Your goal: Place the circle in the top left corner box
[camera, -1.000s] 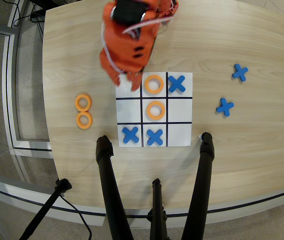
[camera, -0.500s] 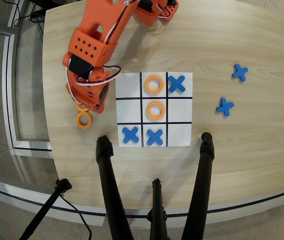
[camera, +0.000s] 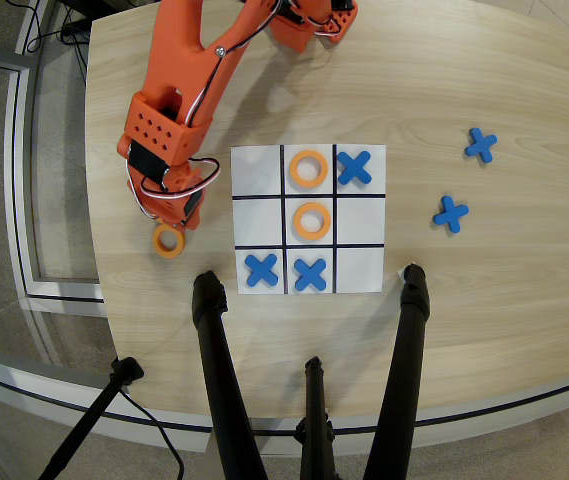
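An orange ring, the circle [camera: 169,243], lies on the wooden table just left of the white nine-cell board [camera: 361,268]. My orange gripper [camera: 171,226] hangs right over the ring's far edge and hides part of it. From above I cannot tell whether the jaws are open or closed on the ring. The top left corner box [camera: 257,170] in this view is bare white. Two more orange rings sit in the top middle cell [camera: 309,168] and the centre cell [camera: 311,220].
Blue X pieces sit in the top right [camera: 354,167], bottom left [camera: 261,269] and bottom middle [camera: 310,273] cells. Two loose blue X pieces [camera: 480,145] [camera: 451,213] lie right of the board. Black tripod legs [camera: 219,380] [camera: 404,370] cross the table's near edge.
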`<state>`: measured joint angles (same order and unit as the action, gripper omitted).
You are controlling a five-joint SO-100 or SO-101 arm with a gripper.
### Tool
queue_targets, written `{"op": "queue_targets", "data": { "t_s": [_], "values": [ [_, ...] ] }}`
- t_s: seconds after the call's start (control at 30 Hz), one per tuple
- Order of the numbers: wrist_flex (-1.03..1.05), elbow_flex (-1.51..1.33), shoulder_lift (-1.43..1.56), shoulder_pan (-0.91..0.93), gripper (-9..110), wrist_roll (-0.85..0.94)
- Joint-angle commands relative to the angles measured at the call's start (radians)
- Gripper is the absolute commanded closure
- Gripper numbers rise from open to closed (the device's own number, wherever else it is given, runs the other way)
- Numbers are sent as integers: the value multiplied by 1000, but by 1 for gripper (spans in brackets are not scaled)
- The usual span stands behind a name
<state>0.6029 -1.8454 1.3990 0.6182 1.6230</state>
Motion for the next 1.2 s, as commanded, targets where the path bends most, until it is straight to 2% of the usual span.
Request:
{"op": "queue_targets", "data": {
  "t_s": [0.0,0.9,1.17],
  "values": [
    [-9,49,-8,9,85,8],
    [-15,63,-103,57,85,20],
    [15,-14,-91,101,85,31]
  ]
}}
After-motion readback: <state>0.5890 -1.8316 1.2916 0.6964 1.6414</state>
